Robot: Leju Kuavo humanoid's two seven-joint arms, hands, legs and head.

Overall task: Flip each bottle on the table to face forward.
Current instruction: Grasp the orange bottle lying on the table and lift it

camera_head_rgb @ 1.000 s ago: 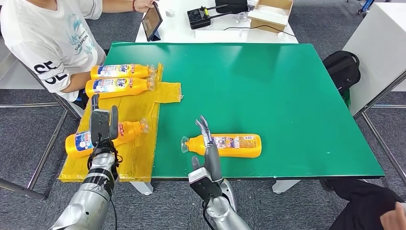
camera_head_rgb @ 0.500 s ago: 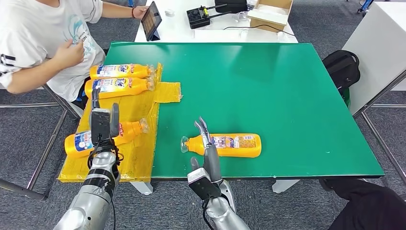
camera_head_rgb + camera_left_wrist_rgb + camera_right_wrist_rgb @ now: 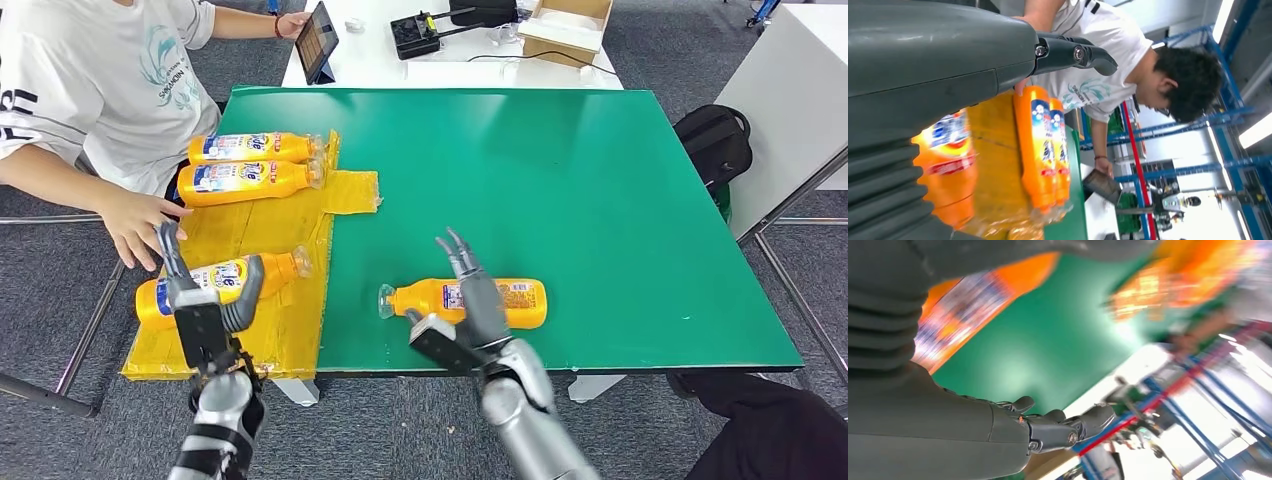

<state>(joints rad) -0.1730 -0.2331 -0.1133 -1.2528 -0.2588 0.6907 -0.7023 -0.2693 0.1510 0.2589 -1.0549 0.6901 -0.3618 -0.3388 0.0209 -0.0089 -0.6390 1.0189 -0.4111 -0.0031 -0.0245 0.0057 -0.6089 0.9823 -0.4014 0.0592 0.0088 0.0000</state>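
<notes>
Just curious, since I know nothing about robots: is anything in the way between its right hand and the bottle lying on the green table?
Nothing visible. The right hand hovers directly over the bottle, fingers spread, with only bare green table around it.

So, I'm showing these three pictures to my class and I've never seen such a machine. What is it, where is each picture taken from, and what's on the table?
It is a humanoid robot with two silver arms. One picture looks down from its head; the other two come from cameras at its wrists, so they appear turned. On the green table lie four orange plastic bottles: one on the bare green, three on a yellow sheet. The left hand is over the nearest bottle on the sheet; the right hand reaches over the lone bottle. Neither plainly grips yet. A seated person's hand rests nearby.
</notes>
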